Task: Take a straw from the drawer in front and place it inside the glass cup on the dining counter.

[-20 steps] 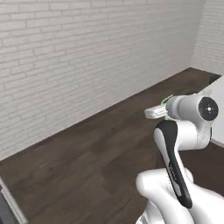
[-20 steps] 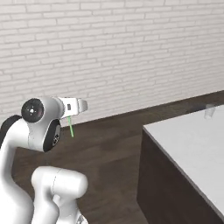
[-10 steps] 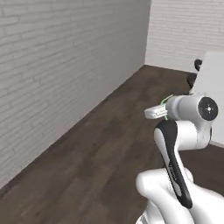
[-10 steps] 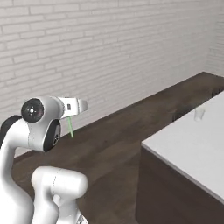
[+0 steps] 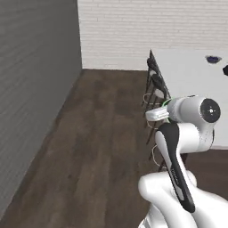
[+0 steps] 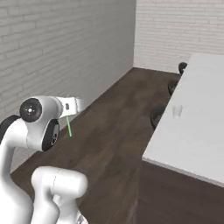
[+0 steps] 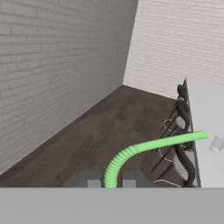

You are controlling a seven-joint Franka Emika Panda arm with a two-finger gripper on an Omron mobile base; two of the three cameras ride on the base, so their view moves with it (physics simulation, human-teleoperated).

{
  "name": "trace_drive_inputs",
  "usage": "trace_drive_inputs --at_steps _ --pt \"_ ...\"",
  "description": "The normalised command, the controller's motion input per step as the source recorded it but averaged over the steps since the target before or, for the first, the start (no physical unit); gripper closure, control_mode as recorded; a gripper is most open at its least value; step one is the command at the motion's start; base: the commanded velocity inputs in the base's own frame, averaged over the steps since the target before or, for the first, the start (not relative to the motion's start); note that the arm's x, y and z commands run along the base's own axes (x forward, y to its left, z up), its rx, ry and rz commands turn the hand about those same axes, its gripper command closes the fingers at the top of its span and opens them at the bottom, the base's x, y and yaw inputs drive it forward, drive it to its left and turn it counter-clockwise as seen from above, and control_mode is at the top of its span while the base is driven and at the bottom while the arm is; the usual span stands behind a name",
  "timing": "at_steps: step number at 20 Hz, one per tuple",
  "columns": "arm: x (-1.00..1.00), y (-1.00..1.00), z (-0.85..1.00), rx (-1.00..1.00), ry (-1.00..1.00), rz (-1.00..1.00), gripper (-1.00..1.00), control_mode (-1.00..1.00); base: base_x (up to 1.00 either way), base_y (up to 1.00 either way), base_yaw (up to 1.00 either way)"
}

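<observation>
Gripper [image 7: 108, 183]: clenched on the green straw [image 7: 144, 148], which rises between the two fingertips; the tips are mostly cut off by the bottom edge of the hand view.
Straw: bent, its far end points toward the dining counter [image 6: 197, 127].
Glass cup [image 6: 177, 111]: upright on the dining counter, near its edge; faint, hard to make out.
Stools [image 5: 156, 84]: beside the dining counter, partly hidden by the arm.

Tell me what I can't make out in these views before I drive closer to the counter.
- Gripper fingertips, hand view: cut off by the bottom edge, so contact with the green straw isn't visible.
- Straw, right base view: a thin green line; its bend is unreadable.
- Glass cup: too small to tell whether it's empty.
- Dining counter: cut off by the right edge.
</observation>
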Motion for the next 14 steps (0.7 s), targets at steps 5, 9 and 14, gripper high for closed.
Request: trace_drive_inputs --at_steps 5,9,14 --pt "0.00 0.00 0.00 0.00 0.00 0.00 1.00 1.00 0.81 0.63 -0.73" --pt "0.00 0.00 0.00 0.00 0.00 0.00 1.00 1.00 0.62 0.59 -0.75" --pt "0.00 0.00 0.00 0.00 0.00 0.00 1.00 1.00 0.60 0.57 -0.76"
